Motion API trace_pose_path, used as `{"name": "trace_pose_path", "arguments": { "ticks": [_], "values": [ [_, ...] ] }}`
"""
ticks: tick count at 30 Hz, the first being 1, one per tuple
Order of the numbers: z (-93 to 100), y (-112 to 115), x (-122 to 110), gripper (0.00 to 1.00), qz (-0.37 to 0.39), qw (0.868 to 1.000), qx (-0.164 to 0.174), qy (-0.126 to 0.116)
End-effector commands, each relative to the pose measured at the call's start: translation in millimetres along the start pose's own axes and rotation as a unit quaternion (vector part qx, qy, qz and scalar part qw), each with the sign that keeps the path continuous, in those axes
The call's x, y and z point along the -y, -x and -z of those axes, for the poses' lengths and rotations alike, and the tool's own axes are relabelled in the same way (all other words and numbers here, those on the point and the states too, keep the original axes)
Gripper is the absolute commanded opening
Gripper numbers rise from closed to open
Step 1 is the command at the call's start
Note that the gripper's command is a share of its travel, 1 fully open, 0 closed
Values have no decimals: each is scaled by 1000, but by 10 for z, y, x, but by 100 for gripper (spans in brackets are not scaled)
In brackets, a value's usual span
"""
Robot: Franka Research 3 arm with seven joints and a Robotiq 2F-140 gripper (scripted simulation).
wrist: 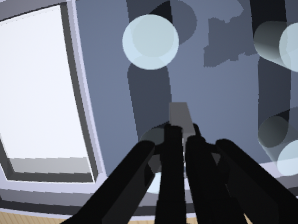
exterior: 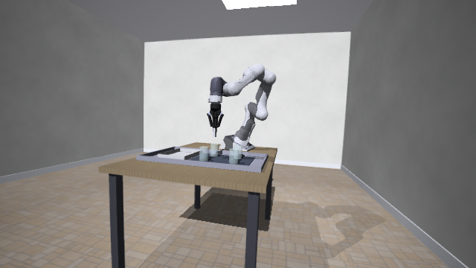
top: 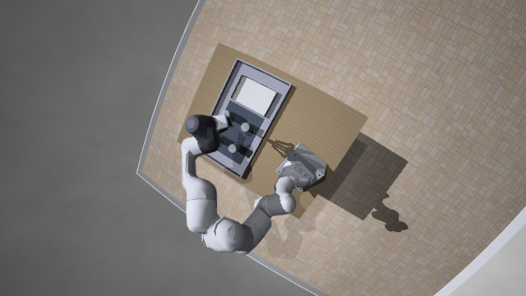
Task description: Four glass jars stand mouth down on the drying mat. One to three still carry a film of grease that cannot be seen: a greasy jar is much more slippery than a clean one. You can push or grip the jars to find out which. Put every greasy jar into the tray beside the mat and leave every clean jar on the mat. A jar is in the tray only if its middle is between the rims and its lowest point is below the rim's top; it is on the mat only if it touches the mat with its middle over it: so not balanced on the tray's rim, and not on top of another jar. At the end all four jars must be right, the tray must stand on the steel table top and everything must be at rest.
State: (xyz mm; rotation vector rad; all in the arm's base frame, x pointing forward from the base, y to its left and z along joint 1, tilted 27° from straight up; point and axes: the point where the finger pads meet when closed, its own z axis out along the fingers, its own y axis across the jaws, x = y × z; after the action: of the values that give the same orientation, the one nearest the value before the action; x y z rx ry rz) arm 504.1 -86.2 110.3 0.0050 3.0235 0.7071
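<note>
Claw (exterior: 214,135) (wrist: 177,115): clenched, nothing held; pointing down above the jars, apart from them.
Mat (top: 248,140) (exterior: 219,160) (wrist: 220,85): bears all four jars, spaced apart.
Jar A (top: 245,127) (wrist: 150,42): upright, 2 o'clock of mat centre, top view.
Jar B (top: 233,148) (wrist: 291,47): 6 o'clock.
Jar C (top: 226,113): 11 o'clock, partly hidden.
Jar D (wrist: 289,159): hidden from above; wrist view, 4 o'clock.
Tray (top: 255,95) (exterior: 178,155) (wrist: 35,100): 1 o'clock of mat, top view; no jar inside.
</note>
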Motion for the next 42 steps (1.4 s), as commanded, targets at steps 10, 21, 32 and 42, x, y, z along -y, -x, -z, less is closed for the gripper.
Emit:
{"name": "trace_pose_path", "arguments": {
  "ticks": [10,21,32,42],
  "values": [
    [-333,-28,218,0,41,999,-1,1],
    [-762,-29,217,0,41,999,-1,1],
    [-762,-29,217,0,41,999,-1,1],
    [-762,-37,217,0,41,999,-1,1]
  ]
}}
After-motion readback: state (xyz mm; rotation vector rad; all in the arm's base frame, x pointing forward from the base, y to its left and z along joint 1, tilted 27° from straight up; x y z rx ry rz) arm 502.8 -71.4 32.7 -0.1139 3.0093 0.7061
